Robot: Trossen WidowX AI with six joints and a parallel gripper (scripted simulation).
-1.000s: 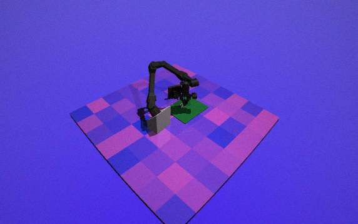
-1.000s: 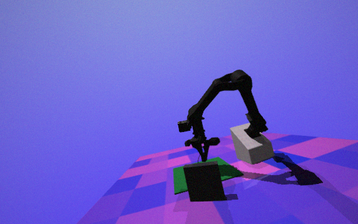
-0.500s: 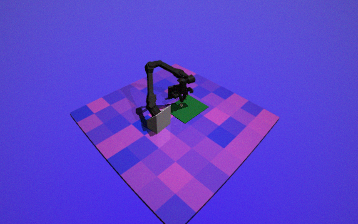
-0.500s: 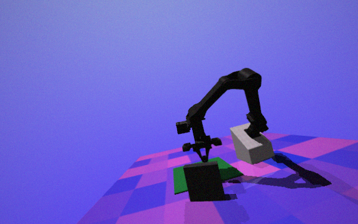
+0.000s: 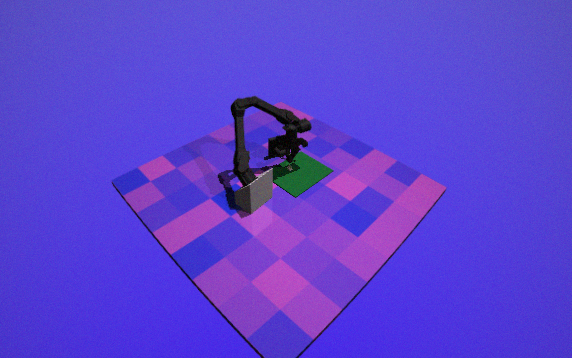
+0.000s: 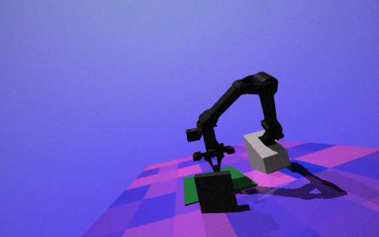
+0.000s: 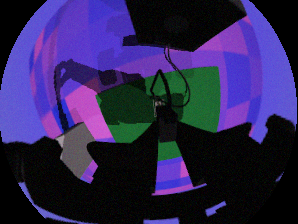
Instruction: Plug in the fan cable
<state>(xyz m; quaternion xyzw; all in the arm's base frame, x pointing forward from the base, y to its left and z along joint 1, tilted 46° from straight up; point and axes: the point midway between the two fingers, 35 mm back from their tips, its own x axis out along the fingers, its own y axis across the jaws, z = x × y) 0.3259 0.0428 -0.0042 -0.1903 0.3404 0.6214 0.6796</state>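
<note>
The green board (image 5: 307, 180) (image 6: 189, 192) (image 7: 202, 105) lies flat on the checkered mat. The small pale header (image 5: 290, 168) (image 7: 158, 107) stands on it; in the wrist view it shows just beyond the plug, partly hidden by plug and cable. My gripper (image 5: 290, 159) (image 6: 216, 170) (image 7: 163, 123) points down over the board, shut on the black plug (image 7: 168, 118). The plug is close to the header in the wrist view; its height above the header and whether they touch cannot be told. The thin black cable (image 7: 188, 89) loops from the plug to the fan (image 5: 272, 146) (image 6: 216, 193) (image 7: 175, 25).
The fan is a dark square block beside the board, in front of it in the exterior view. The arm's grey base block (image 5: 261, 192) (image 6: 276, 163) (image 7: 77, 152) stands at the board's other side. The arm's shadow falls over part of the board and the header area.
</note>
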